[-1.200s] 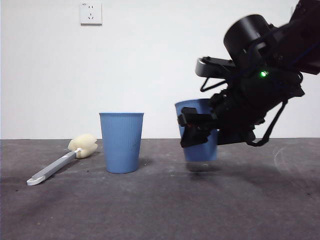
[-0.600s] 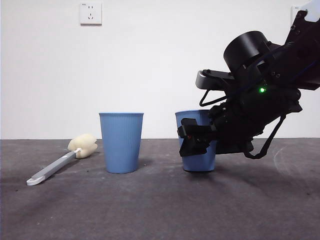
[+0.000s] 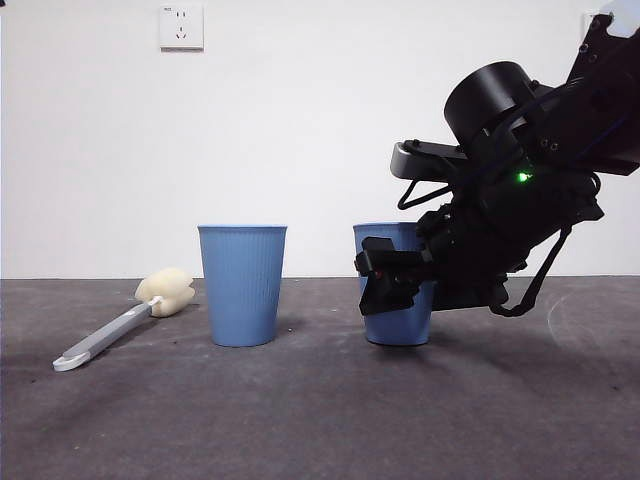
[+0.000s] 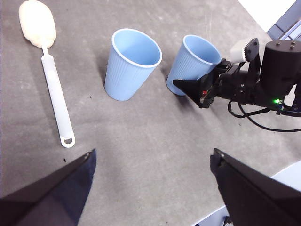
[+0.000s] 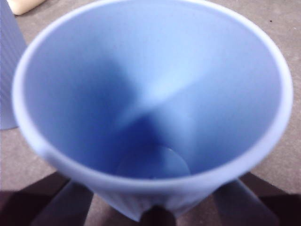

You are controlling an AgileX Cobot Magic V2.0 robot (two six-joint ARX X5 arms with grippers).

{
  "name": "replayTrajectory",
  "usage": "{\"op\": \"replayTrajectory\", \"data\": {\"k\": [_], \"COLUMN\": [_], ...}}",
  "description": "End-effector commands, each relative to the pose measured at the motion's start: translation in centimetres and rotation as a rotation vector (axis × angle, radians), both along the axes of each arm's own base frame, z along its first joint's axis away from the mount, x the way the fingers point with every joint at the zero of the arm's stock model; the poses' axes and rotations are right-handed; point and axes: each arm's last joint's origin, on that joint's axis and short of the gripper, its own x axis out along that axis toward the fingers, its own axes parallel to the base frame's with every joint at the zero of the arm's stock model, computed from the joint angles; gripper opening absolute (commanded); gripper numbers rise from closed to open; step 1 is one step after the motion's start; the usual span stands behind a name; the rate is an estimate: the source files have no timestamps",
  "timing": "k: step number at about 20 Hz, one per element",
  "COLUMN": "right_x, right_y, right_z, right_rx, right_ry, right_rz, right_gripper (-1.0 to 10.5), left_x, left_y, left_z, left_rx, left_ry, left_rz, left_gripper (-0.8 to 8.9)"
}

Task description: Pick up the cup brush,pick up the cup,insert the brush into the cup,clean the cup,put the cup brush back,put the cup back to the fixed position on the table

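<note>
The cup point(image 3: 400, 328) stands upright on the table point(image 3: 300, 420), right of centre. My right gripper point(image 3: 386, 280) reaches in from the right and is shut on its wall, one black jaw on each side. The right wrist view looks straight down into this cup point(image 5: 155, 94), which has nothing in it. The cup brush point(image 3: 125, 322) lies flat at the left, its cream sponge head towards the back. My left gripper point(image 4: 150, 188) hangs open high above the table and holds nothing; from there I see the brush point(image 4: 51, 89), the held cup point(image 4: 195, 52) and the right gripper point(image 4: 200, 87).
A second, matching blue cup point(image 3: 243, 285) stands upright between the brush and the held cup, about a cup's width from the latter. A wall socket point(image 3: 181, 27) sits high on the white back wall. The table's near edge shows in the left wrist view.
My right gripper has come down with the cup. A second ago the cup hung tilted above the table; now it stands upright with its base on the surface.
</note>
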Motion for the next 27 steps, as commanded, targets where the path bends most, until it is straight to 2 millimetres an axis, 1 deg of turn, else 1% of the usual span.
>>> {"op": "replayTrajectory", "data": {"k": [1, 2, 3, 4, 6, 8, 9, 13, 16, 20, 23, 25, 27], "right_x": [-0.8, -0.8, -0.9, -1.0, -1.1, -1.2, -1.4, -2.7, -4.3, -7.7, -11.1, -13.3, -15.1], "right_y": [-0.4, -0.4, -0.5, -0.5, -0.6, -0.7, -0.7, -1.3, -2.1, -3.7, -5.3, -6.3, -7.3], "right_z": [-1.5, -1.2, -0.8, -0.4, 0.5, 1.1, 1.3, 2.1, 3.7, 6.6, 9.1, 10.9, 12.6], "right_rx": [-0.032, -0.033, -0.030, -0.029, -0.018, -0.014, -0.019, -0.069, -0.096, -0.075, -0.016, 0.025, 0.059], "right_ry": [0.100, 0.099, 0.095, 0.089, 0.069, 0.063, 0.072, 0.176, 0.247, 0.400, 0.507, 0.536, 0.529], "right_rz": [-0.008, -0.008, -0.008, -0.008, -0.007, -0.007, -0.008, 0.004, 0.026, 0.099, 0.190, 0.234, 0.263], "right_gripper": [3.6, 3.9, 4.5, 4.8, 4.8, 5.6, 5.7, 5.7, 5.7, 5.7, 5.6, 5.6, 5.6], "left_x": [0.1, 0.2, 0.2, 0.2, 0.3, 0.3, 0.3, 0.2, 0.2, 0.1, -0.1, -0.2, -0.3], "left_y": [-0.1, -0.1, -0.1, -0.1, -0.1, -0.1, -0.1, -0.1, -0.1, -0.1, 0.0, -0.1, -0.3], "left_z": [-0.3, -0.3, -0.3, -0.3, -0.3, -0.3, -0.4, -0.4, -0.5, -0.7, -0.9, -0.9, -0.9], "left_rx": [0.015, 0.016, 0.016, 0.017, 0.018, 0.018, 0.018, 0.022, 0.026, 0.039, 0.052, 0.032, 0.012], "left_ry": [0.003, 0.004, 0.005, 0.006, 0.009, 0.009, 0.010, 0.021, 0.027, 0.039, 0.059, 0.075, 0.082], "left_rz": [-0.007, -0.007, -0.006, -0.006, -0.007, -0.007, -0.007, -0.007, -0.008, -0.014, -0.035, -0.084, -0.136], "left_gripper": [4.09, 4.09, 4.09, 4.09, 4.09, 4.09, 4.09, 4.09, 4.09, 4.08, 4.08, 4.08, 4.08]}}
